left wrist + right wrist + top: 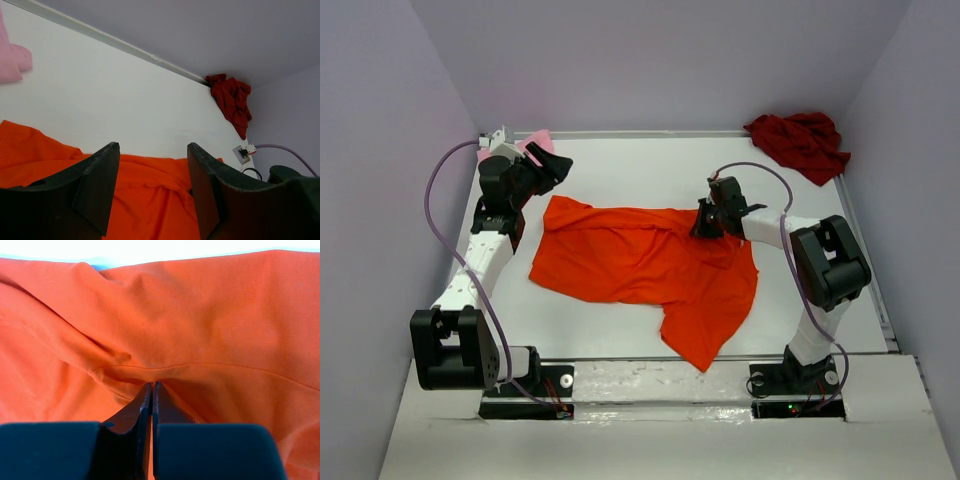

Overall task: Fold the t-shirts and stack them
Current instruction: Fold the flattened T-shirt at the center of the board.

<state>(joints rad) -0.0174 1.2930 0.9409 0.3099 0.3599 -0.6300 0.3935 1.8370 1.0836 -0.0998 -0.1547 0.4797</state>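
The bright orange t-shirt (640, 262) lies spread and rumpled across the middle of the table, one part trailing toward the near edge. My right gripper (706, 222) is down on its far right edge. In the right wrist view its jaws (151, 385) are pressed together on a puckered hem of the orange cloth (200, 315). My left gripper (556, 170) hovers above the shirt's far left corner, open and empty, with orange cloth (145, 200) showing between its fingers (100, 180). The dark red t-shirt (800, 142) is bunched in the far right corner. The light pink t-shirt (538, 148) peeks out at the far left corner.
Purple walls enclose the table on three sides. A raised rim (650, 133) runs along the far edge. The right arm's cable (770, 175) loops above the table near the dark red t-shirt (231, 100). The pink cloth (12, 62) sits at the left wrist view's edge.
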